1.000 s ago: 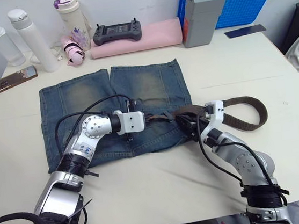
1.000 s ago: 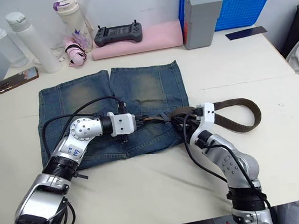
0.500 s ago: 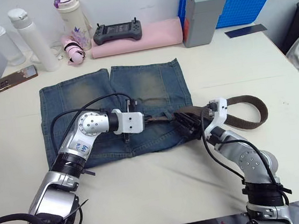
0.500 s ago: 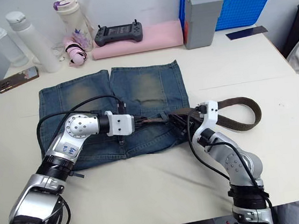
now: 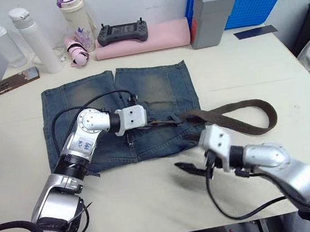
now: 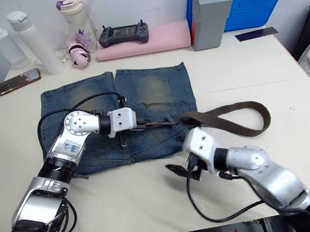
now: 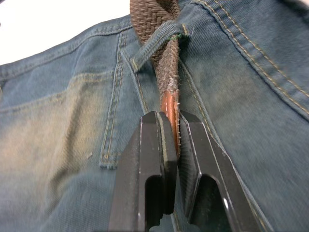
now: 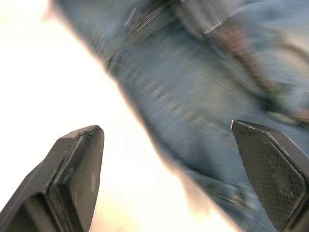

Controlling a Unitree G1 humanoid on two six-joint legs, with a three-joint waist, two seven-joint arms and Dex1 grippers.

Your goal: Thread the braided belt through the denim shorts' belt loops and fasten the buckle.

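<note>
A: Where are the denim shorts (image 5: 118,112) recorded?

B: They are laid flat at the table (image 5: 238,61) centre, legs toward 12 o'clock, waistband toward 6 o'clock.

A: And the braided belt (image 5: 239,118)?

B: It is run along the waistband from the middle out toward 3 o'clock, where a loop is formed on the bare table off the shorts' edge. In the left wrist view the strap is seen passed under a belt loop (image 7: 157,44), its brown leather tip (image 7: 169,113) emerging below.

A: Left gripper (image 7: 170,145) state?

B: Closed narrowly on that leather tip, over the waistband.

A: Right gripper (image 5: 192,169)?

B: Fingers spread wide, nothing held; it is placed over the bare table at 6 o'clock of the shorts' waistband.

A: The buckle?

B: It cannot be made out.
</note>
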